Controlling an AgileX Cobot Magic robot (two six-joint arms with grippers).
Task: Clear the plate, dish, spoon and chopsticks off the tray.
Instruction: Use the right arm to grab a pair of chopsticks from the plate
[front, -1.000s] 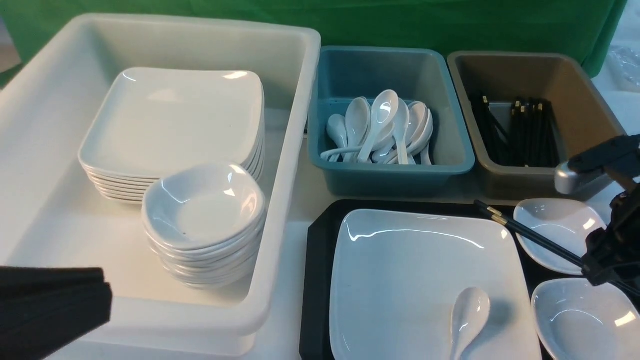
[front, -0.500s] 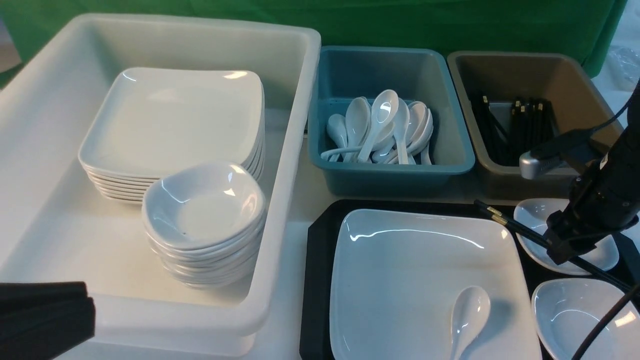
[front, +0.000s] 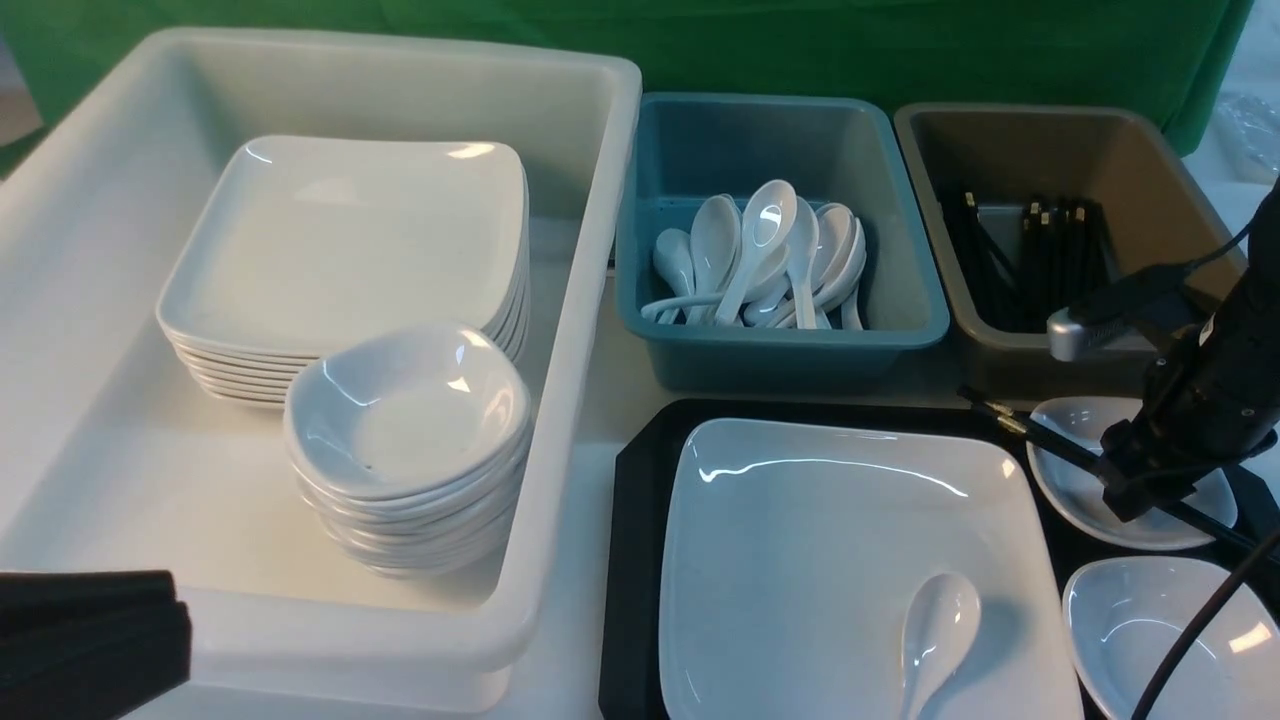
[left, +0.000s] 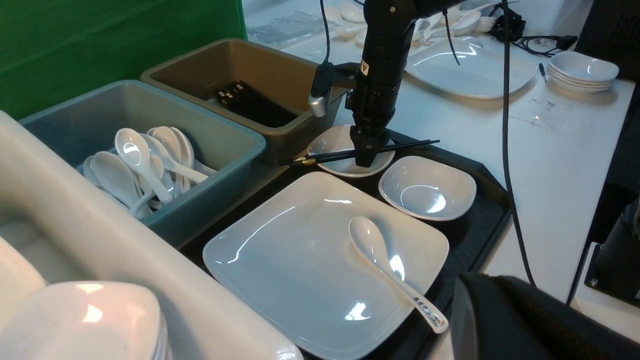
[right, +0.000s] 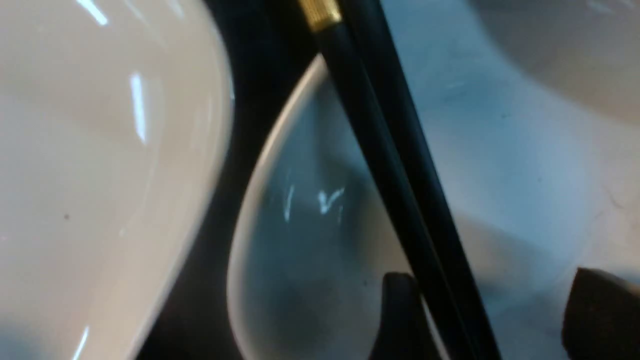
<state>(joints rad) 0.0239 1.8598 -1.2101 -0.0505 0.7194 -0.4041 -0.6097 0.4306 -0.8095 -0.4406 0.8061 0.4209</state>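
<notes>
On the black tray (front: 635, 560) lies the big white square plate (front: 850, 560) with the white spoon (front: 935, 630) resting on its near right part. Two small white dishes sit to its right, a far dish (front: 1075, 480) and a near dish (front: 1150, 640). The black chopsticks (front: 1040, 438) lie slanted across the far dish. My right gripper (front: 1130, 490) is lowered over them and stands open. The sticks (right: 395, 165) run between its fingers, close against one finger (right: 400, 310). My left gripper (front: 90, 630) is shut and empty, held high near the white tub.
A white tub (front: 590, 300) on the left holds a stack of square plates (front: 350, 250) and a stack of small dishes (front: 405, 420). Behind the tray stand a teal bin (front: 780, 340) of spoons and a brown bin (front: 1050, 340) of chopsticks. A black cable (front: 1200, 630) crosses the near dish.
My right arm came in from the right edge and lowered its open fingers around the chopsticks. The sticks' banded ends have shifted slightly right. My left gripper shifted a little at the lower left.
</notes>
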